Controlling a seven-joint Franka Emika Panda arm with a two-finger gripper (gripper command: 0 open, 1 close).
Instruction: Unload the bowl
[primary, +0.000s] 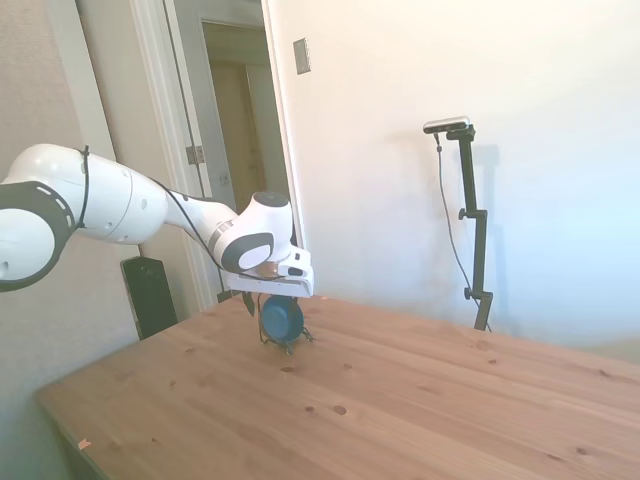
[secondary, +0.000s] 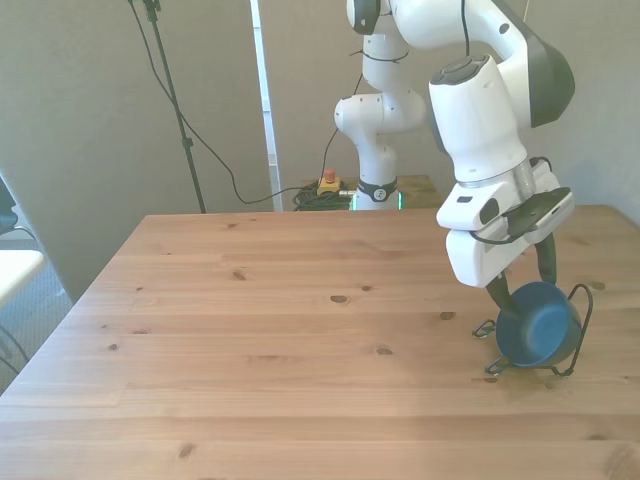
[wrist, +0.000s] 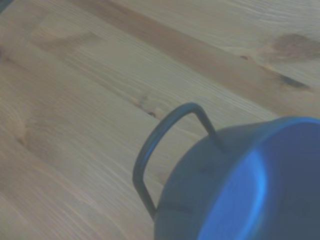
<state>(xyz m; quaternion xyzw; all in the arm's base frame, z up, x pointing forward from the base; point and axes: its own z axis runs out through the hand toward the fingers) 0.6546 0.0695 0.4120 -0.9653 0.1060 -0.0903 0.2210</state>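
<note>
A small round dark blue bowl (secondary: 536, 325) with a smooth surface sits on edge in a thin dark wire rack (secondary: 570, 340) in the lower right of the front view, with its open side turned toward the camera and tipped a little upward. The wire rack stands on a pale knotty wooden table (secondary: 280, 330), and its loops show at the bowl's lower edge and at the front view's right of the bowl.

In the wrist view the bowl (wrist: 250, 185) fills the lower right of the frame, its bright blue inside catching the light, and a bent loop of the wire rack (wrist: 150, 150) rises beside its rim over the table planks (wrist: 75, 100).

Right above the bowl in the front view hangs the white two-finger gripper (secondary: 515, 290) of the white robot arm (secondary: 480, 120). Two dark fingers (secondary: 497, 296) reach down to the bowl's upper rim, one on each side of it; whether they are pressing on the rim cannot be told from these views.

In the side view the bowl (primary: 281, 318) shows left of centre, on the far part of the table (primary: 400, 400), sitting just under the gripper (primary: 268, 300), with the rack's feet (primary: 290, 344) on the wood below it. Behind the arm (primary: 100, 205), in the upper left of that frame, a white door frame (primary: 160, 110) opens onto a dim passage, and a dark box (primary: 150, 293) stands on the floor by the wall.
</note>
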